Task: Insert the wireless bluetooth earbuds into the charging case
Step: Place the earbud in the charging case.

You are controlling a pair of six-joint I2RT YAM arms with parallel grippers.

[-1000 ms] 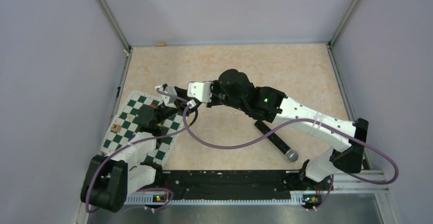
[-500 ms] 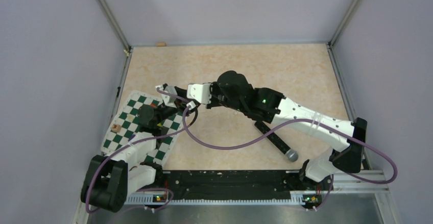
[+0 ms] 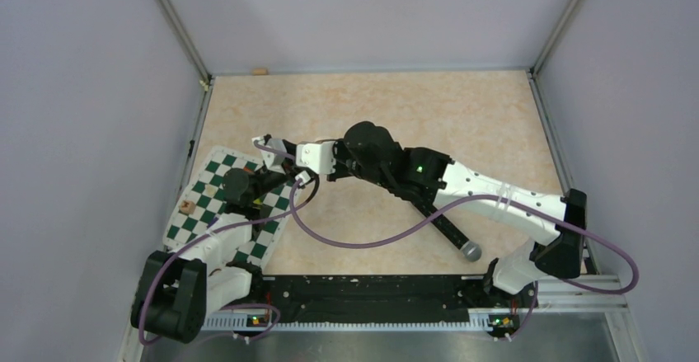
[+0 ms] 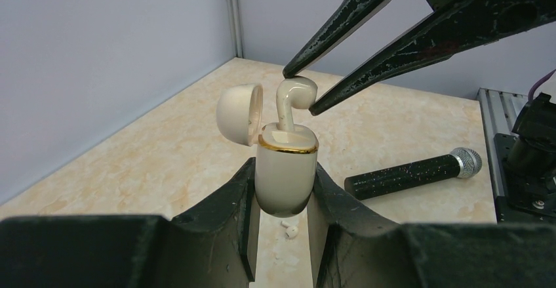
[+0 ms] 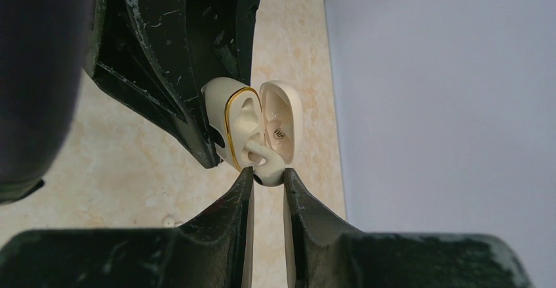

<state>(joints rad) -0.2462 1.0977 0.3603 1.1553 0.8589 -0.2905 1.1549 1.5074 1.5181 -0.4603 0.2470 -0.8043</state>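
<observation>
One glossy cream earbud [image 4: 296, 94], round-headed and slim-stemmed, is standing stem-down in the mouth of the one smooth oval charging case [image 4: 283, 176], its gold rim showing and its domed lid [image 4: 239, 114] standing open. The right fingers [image 5: 226, 229] are pinching the earbud's head while the left fingers [image 4: 219, 219] are clamping the case upright above the marbled beige counter [image 4: 164, 163]. One tiny whitish bit [image 4: 289, 231] is lying below the case, and one black speckled microphone [image 4: 406, 173], mesh-headed, is lying nearer, to the right.

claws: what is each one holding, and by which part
The left claw clamps the charging case by the sides of its body; the right claw pinches an earbud by its head.
</observation>
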